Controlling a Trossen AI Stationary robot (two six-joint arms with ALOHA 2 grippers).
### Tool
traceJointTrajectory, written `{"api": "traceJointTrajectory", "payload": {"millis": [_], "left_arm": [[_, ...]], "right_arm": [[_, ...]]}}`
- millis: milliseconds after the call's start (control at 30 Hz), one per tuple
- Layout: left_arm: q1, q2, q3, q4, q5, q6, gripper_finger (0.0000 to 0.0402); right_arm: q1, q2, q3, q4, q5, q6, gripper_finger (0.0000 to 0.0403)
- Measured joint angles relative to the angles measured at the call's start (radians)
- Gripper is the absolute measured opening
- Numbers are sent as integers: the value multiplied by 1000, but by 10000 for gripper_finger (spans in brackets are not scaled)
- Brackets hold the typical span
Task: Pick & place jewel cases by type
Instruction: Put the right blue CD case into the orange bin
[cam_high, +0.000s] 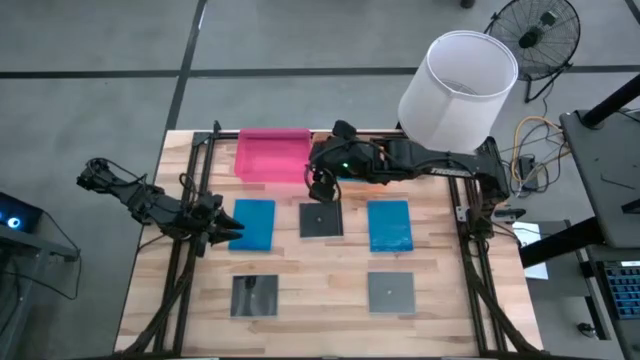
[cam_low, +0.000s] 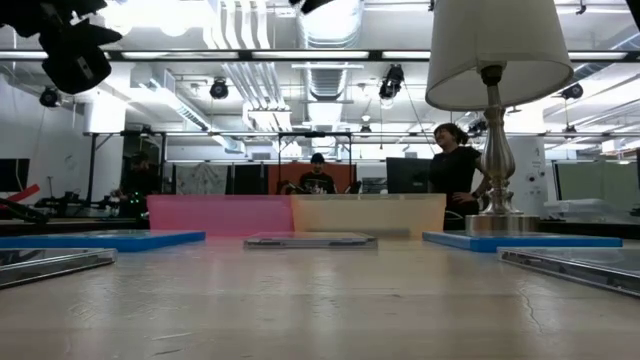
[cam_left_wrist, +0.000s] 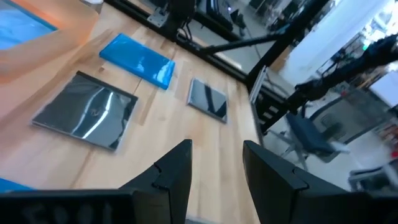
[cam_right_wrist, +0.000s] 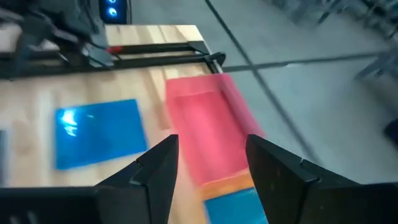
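Looking down, the high view has five cases on the wooden table (cam_high: 310, 325). In the middle row, a bright blue rectangular plastic case (cam_high: 254, 224) lies left, a dark glossy square case (cam_high: 321, 220) centre and a second blue rectangular case (cam_high: 389, 225) right. Two more dark square cases lie nearer the front edge, one left (cam_high: 254, 295) and one right (cam_high: 392, 291).

The left gripper (cam_high: 224, 229) sits at the left blue case's outer edge. The right gripper (cam_high: 322, 189) hangs between the shallow pink tray (cam_high: 270, 154) and the centre dark case. A white lamp shade (cam_high: 458, 88) and a floor fan (cam_high: 533, 35) show at the far right.

The low view shows the pale orange tray (cam_low: 368, 213) just beside the pink tray; the arm covers it from above. It also shows the metal lamp stem (cam_low: 492, 140) and people in the room behind.

The left wrist view shows the left gripper's fingers (cam_left_wrist: 177, 168) parted with nothing between them. Beyond them lie a dark case, a blue case and another dark case.

The right wrist view shows the right gripper's fingers (cam_right_wrist: 158, 168) apart and empty, over the pink tray. Here, a third blue piece (cam_right_wrist: 233, 202) lies past an orange edge; whether it is a case I cannot tell.
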Motion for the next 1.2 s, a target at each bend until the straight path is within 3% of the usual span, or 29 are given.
{"api": "traceJointTrajectory", "payload": {"millis": [233, 400, 500, 767, 933, 1200], "left_arm": [[0, 0, 0, 67, -92, -58, 126], [1, 13, 0, 101, -189, -144, 126], [5, 40, 0, 111, -193, -212, 126], [5, 209, 0, 244, -197, -241, 126], [10, 322, -1, 403, -257, -242, 126], [17, 455, 9, 614, -324, -246, 126]], "right_arm": [[49, 0, 88, -232, 0, 330, 173], [94, 0, 75, -355, -1, 503, 166], [112, 0, 58, -415, 0, 603, 162], [146, 0, 6, -471, 1, 798, 151], [171, 0, -47, -506, 7, 922, 144], [253, 0, -160, -644, 97, 1170, 132]]}}
